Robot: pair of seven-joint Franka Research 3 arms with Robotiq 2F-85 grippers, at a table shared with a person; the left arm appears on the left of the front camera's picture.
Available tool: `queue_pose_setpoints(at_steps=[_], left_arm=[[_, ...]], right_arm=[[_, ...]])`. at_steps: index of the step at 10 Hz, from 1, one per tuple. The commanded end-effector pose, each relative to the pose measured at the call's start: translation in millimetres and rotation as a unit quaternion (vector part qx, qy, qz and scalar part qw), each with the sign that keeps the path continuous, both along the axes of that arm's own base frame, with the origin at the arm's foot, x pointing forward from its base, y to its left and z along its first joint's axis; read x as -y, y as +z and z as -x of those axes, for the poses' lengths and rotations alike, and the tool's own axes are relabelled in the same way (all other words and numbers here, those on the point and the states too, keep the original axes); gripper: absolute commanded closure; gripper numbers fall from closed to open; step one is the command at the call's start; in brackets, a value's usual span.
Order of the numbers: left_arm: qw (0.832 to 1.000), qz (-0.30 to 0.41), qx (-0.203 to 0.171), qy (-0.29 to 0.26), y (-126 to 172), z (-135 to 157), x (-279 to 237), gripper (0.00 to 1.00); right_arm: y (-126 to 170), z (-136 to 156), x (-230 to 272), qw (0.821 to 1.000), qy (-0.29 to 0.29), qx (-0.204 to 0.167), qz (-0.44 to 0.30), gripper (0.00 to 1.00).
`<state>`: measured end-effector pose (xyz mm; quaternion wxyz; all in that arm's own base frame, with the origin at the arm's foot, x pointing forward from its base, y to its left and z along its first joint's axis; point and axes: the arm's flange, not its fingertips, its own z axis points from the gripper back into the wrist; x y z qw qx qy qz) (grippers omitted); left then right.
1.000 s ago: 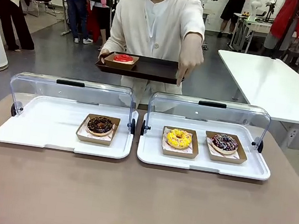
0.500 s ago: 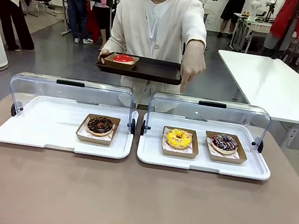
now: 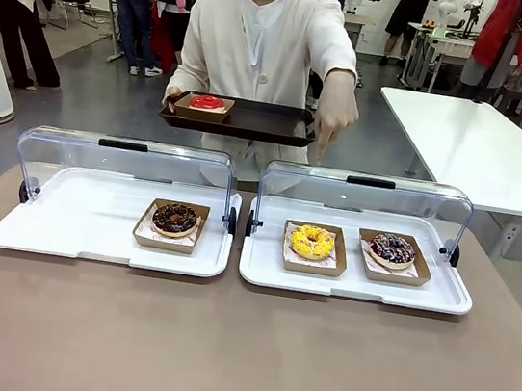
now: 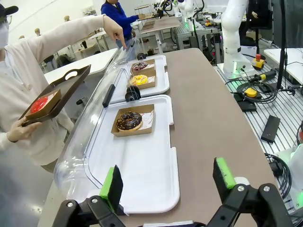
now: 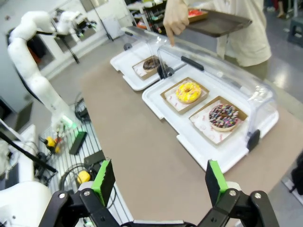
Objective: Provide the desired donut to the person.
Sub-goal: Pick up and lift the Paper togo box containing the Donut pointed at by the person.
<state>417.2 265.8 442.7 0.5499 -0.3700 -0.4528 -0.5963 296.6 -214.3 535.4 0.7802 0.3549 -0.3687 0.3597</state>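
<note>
the left gripper [image 4: 168, 177] is seen with its green-padded fingers [image 4: 112, 182] spread wide and nothing between them, near one end of the left white plastic tray [image 4: 142, 179]. the right gripper [image 5: 158, 179] is likewise held wide apart and empty, above the brown table [image 5: 142, 142]. the yellow-frosted ring donut [image 3: 312, 242] is set in a brown cardboard holder on the right white plastic tray [image 3: 267, 255], well apart from both pairs of fingers. the pointing hand [image 3: 335, 118] of the person in the cream cardigan [image 3: 263, 40] is held above it, index finger down. a dark rectangular serving tray [image 3: 262, 120] bearing a red donut [image 3: 207, 102] is carried in the other hand.
</note>
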Motion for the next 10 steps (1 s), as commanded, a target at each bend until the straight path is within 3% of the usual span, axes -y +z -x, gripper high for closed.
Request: queue_pose_setpoints(at_steps=[1,4,6,8,10], left_arm=[[1.000,0.000,-0.007,0.004,2,1,-1,0.00],[1.000,0.000,-0.007,0.004,2,1,-1,0.00],[1.000,0.000,-0.007,0.004,2,1,-1,0.00],[1.000,0.000,-0.007,0.004,2,1,-1,0.00],[1.000,0.000,-0.007,0.004,2,1,-1,0.00]], right_arm=[[21,-9,-63,0.993,0.048,-0.009,0.105,0.00],[43,-41,-185,0.956,0.109,-0.044,0.269,0.00],[24,-52,-260,0.923,0.127,-0.044,0.360,0.00],[-8,-51,-319,0.900,0.134,-0.029,0.413,0.00],[-34,-55,-348,0.886,0.135,-0.007,0.444,0.00]])
